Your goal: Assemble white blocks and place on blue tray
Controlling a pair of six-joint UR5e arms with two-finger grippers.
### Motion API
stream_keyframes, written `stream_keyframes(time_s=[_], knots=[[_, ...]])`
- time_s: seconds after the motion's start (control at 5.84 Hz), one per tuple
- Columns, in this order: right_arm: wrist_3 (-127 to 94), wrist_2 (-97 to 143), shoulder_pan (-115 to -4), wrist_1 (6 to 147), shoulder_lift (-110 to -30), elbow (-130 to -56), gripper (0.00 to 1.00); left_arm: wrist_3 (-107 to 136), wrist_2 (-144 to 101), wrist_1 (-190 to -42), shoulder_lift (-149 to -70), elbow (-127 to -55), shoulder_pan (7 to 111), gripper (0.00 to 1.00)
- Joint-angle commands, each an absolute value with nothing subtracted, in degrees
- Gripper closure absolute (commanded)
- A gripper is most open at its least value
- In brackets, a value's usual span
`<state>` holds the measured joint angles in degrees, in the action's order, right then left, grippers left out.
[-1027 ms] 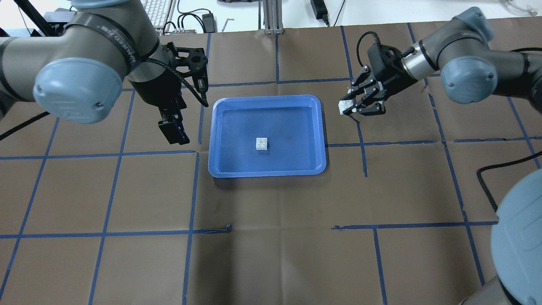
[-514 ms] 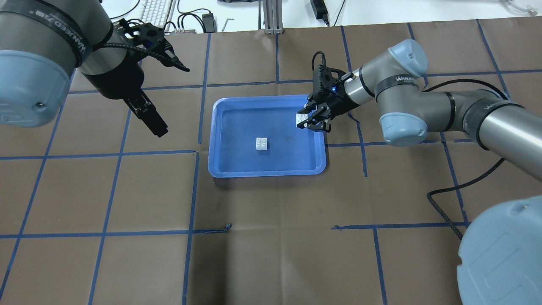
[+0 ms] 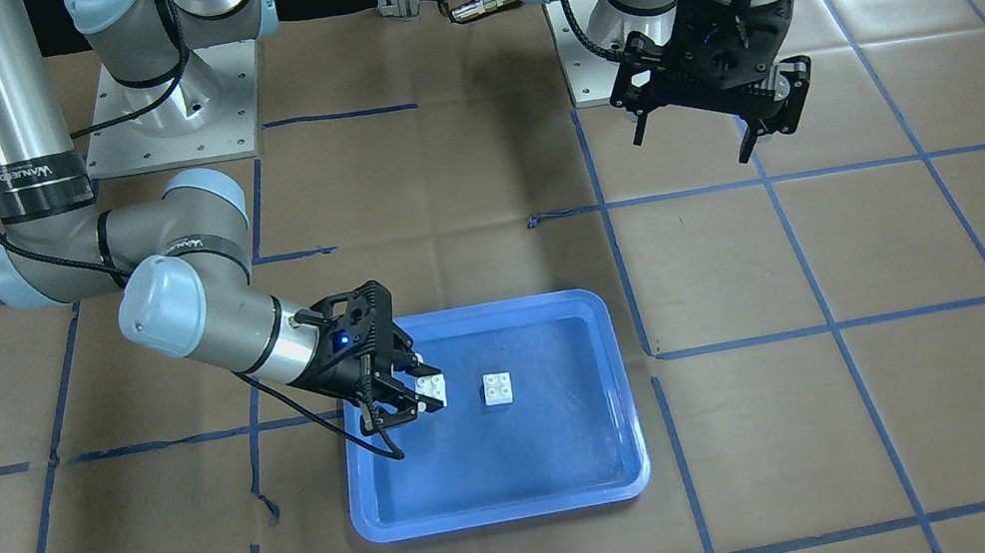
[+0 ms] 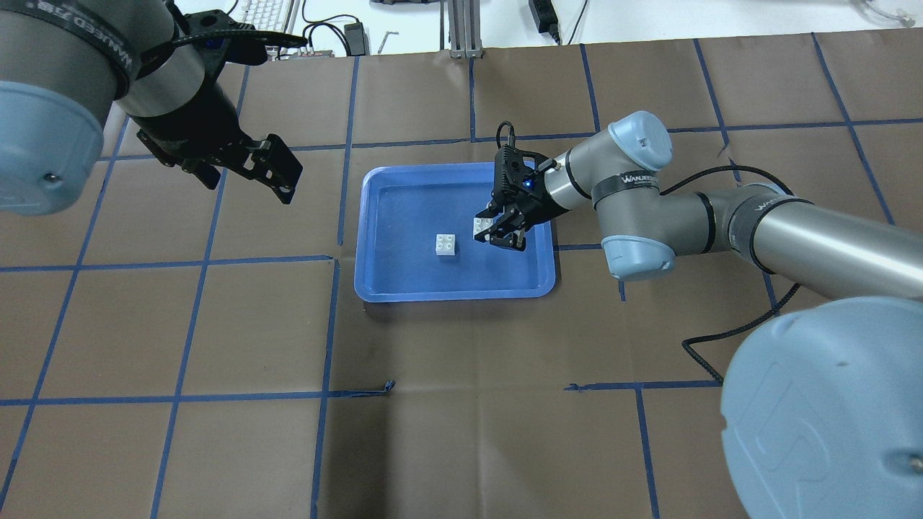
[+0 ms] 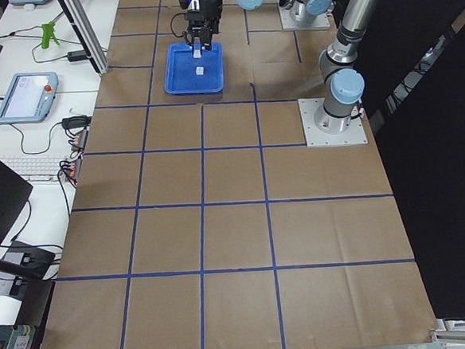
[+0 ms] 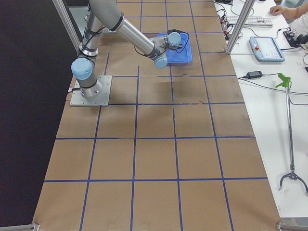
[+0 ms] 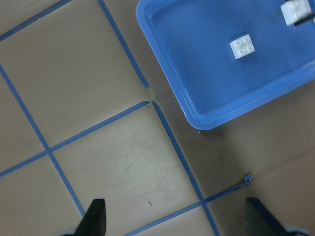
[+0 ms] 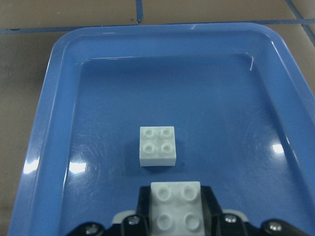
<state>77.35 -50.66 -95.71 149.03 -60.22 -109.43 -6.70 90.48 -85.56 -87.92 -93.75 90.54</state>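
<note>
The blue tray (image 4: 375,288) lies mid-table. One white block (image 4: 446,244) sits studs up on its floor near the middle. My right gripper (image 4: 497,232) is shut on the second white block (image 4: 481,228) and holds it studs up over the tray, just right of the first and apart from it. The right wrist view shows the held block (image 8: 177,204) just short of the resting block (image 8: 157,146). My left gripper (image 4: 249,176) is open and empty, raised over the table left of the tray.
Brown paper with a blue tape grid covers the table. An aluminium post (image 4: 461,29), a keyboard (image 4: 265,18) and cables lie along the far edge. A loose tape end (image 4: 386,389) sticks up in front of the tray.
My right gripper has carried its white block leftward from beside the tray's right rim to over the tray, close to the resting block. My left arm has drawn back and turned.
</note>
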Motion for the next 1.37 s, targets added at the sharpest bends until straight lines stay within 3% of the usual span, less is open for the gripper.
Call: stream_keyframes(time_s=[0.0, 1.2], knots=[[76.7, -50.7, -97.2, 150.8, -58.1, -109.5, 0.73, 5.6, 90.7, -85.3, -87.4, -93.8, 90.7, 0.01], [74.9, -50.7, -98.2, 152.1, -56.8, -109.2, 0.73, 5.5, 90.7, -85.3, -87.2, -93.8, 90.6, 0.01]])
